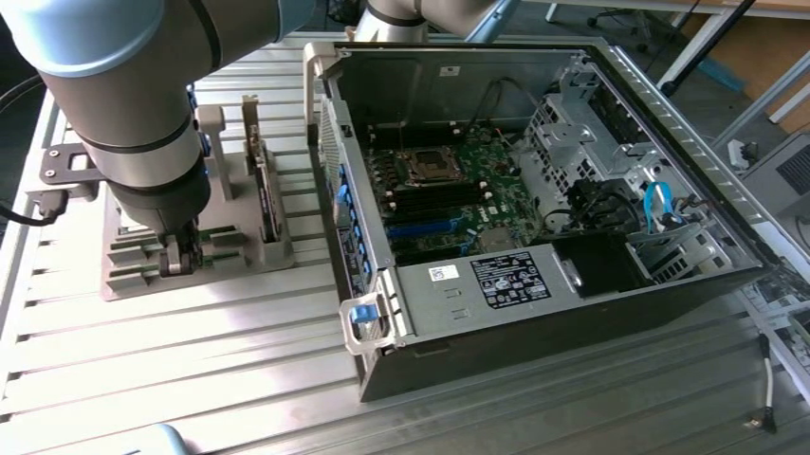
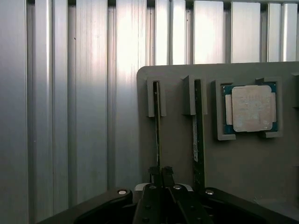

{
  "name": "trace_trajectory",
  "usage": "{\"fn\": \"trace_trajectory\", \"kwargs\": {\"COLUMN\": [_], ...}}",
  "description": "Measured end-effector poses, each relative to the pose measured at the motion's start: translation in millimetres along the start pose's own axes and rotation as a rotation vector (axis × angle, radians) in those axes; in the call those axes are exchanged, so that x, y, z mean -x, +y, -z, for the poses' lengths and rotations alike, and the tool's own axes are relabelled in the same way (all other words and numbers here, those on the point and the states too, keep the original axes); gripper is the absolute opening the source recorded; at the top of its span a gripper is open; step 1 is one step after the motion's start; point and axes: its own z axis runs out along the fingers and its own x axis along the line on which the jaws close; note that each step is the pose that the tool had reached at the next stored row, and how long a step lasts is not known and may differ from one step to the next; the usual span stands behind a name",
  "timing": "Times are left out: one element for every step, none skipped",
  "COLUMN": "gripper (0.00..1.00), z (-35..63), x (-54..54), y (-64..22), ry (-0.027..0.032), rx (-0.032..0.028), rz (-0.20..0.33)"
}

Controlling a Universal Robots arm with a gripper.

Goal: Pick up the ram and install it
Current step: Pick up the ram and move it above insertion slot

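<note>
Down at the exterior view's left, the grey robot arm (image 1: 139, 95) reaches onto a grey plastic holder tray (image 1: 260, 254) lying on the ribbed aluminium bench (image 1: 190, 360). Its black hand (image 1: 181, 258) sits low among the tray's slots. Seen from the wrist, the hand (image 2: 160, 171) is clamped on a thin green ram stick (image 2: 158, 135), which stands on edge in its slot. A second matching stick (image 2: 198, 140) stands in the neighbouring slot, and a square silver processor chip (image 2: 251, 108) lies in its own recess. Towards the exterior view's right, an open metal computer case (image 1: 443, 66) rests on the bench with its green motherboard (image 1: 475, 185) exposed.
</note>
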Motion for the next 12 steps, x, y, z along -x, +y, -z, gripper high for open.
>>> {"fn": "trace_trajectory", "kwargs": {"gripper": [0.12,0.12,0.12,0.12,0.12,0.12,0.12,0.12,0.12,0.12,0.12,0.12], "z": [0.4,0.8,1.7,2.4,3.2,3.9,4.8,5.6,6.5,7.5,8.4,9.5], "x": [0.0,0.0,0.0,0.0,0.1,0.1,0.1,0.2,0.2,0.3,0.3,0.4], "y": [0.0,0.1,0.1,0.2,0.2,0.2,0.2,0.3,0.3,0.3,0.3,0.4], "ry": [0.0001,0.0002,0.0003,0.0003,0.0002,0.0002,0.0003,0.0002,0.0002,0.0002,0.0002,0.0002], "rx": [0.0001,0.0003,0.0003,0.0003,0.0003,0.0003,0.0003,0.0003,0.0003,0.0002,0.0002,0.0002], "rz": [0.000,0.000,0.000,0.000,0.000,0.000,0.000,0.000,0.000,0.000,0.000,0.000]}}
